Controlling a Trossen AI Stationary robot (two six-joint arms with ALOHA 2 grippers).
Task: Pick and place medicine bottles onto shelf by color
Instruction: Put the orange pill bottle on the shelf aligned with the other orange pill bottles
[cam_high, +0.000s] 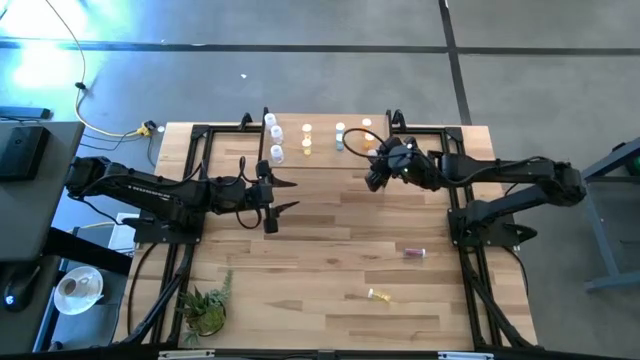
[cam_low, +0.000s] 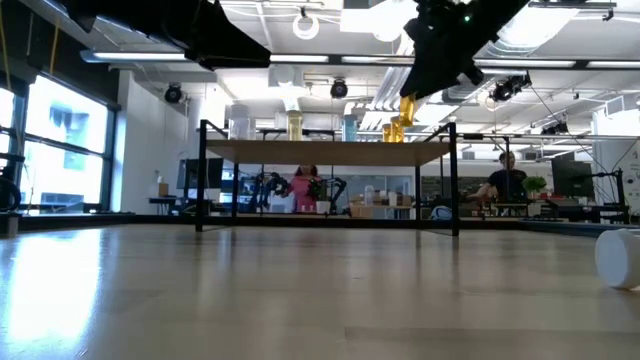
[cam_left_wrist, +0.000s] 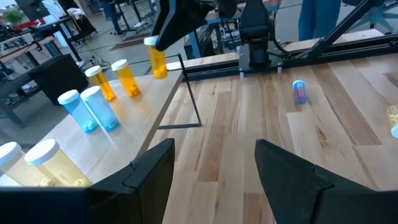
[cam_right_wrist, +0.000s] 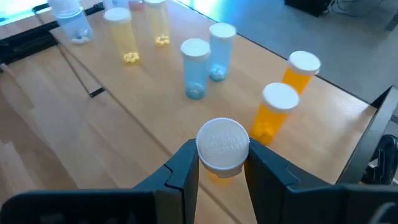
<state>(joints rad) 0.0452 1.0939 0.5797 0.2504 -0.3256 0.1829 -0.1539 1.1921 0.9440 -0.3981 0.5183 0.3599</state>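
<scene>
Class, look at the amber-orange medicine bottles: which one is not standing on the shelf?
The amber-orange bottle clamped in the right gripper, held above the shelf; the other two amber bottles stand upright on it.

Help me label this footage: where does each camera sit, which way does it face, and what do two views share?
High: overhead, looking straight down; both arms, shelf.
Low: at tabletop height, looking level under the shelf into the room; arms enter from above.
Left wrist: behind the open left claw, facing shelf bottles.
Right wrist: behind the right claw, shut on an amber bottle above the shelf.
Shared: left wrist also shows that held amber bottle.
</scene>
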